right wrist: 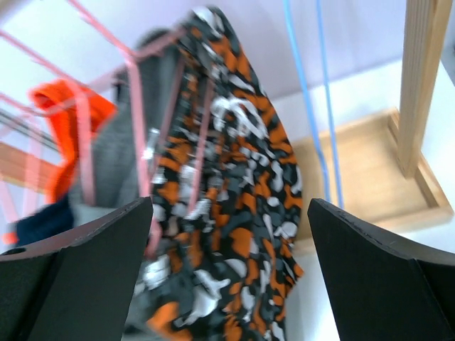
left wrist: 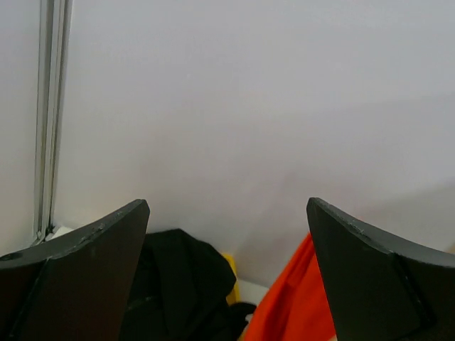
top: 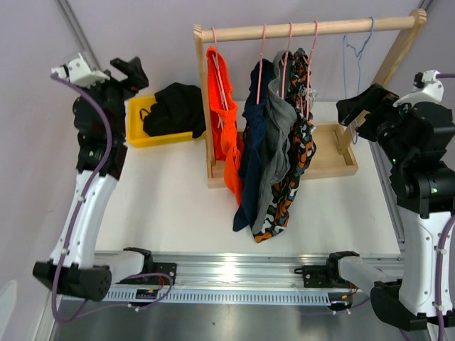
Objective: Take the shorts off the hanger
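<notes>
Patterned shorts (right wrist: 242, 177) before spread, empty right hand (right wrist: 229, 213); black shorts (left wrist: 178, 277) apparently just beyond spread left hand (left wrist: 227, 209)

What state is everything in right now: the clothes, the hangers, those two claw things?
Orange shorts: hanging on the rail.
Navy shorts: hanging.
Grey shorts: hanging.
Patterned shorts: hanging.
Black shorts: off the rail, heaped in the yellow bin.
Blue hanger: bare, on the rail.
Left gripper: open, empty.
Right gripper: open, empty.
</notes>
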Tool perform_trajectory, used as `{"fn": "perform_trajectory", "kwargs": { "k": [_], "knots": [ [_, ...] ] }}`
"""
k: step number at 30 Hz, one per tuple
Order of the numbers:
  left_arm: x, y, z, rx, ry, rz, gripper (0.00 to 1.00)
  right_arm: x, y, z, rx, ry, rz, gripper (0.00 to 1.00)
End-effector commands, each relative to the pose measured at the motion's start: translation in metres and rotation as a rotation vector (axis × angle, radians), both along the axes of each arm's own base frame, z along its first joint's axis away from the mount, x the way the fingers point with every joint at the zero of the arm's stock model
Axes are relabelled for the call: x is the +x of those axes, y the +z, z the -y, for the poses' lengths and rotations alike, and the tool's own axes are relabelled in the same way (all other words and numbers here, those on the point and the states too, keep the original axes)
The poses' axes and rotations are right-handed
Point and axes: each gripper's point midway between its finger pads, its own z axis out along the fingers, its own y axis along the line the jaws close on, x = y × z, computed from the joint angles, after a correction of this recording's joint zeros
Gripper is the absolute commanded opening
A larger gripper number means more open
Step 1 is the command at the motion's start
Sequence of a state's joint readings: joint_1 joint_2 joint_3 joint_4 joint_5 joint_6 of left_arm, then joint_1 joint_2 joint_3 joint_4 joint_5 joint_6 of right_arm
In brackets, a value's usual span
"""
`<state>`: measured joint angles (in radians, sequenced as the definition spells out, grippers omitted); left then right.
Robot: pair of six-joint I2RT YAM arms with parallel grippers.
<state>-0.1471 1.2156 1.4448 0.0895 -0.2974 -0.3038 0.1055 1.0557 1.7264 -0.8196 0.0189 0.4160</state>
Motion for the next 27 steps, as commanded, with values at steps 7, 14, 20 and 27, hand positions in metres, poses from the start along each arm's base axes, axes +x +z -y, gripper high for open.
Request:
{"fn": "perform_trajectory", "kwargs": {
  "k": [7,14,20,27],
  "knots": [
    [-0.063,-0.120,0.025,-0.002,-0.148,-0.210,0.99,0.008,0.060,-0.043,0.079,0.178,0.104,0.99],
    [-0.102,-0.165,0.025,0.002,-0.189,-0.274,0.99,0.057,0.054,-0.080,0.040,0.216,0.066,0.99],
    [-0.117,-0.181,0.028,0.018,-0.221,-0.295,0.99,0.094,0.024,-0.089,0.006,0.184,0.001,0.97],
    [-0.123,-0.200,0.026,0.050,-0.218,-0.321,0.99,0.112,0.000,-0.088,0.000,0.143,-0.032,0.43]
  ]
}}
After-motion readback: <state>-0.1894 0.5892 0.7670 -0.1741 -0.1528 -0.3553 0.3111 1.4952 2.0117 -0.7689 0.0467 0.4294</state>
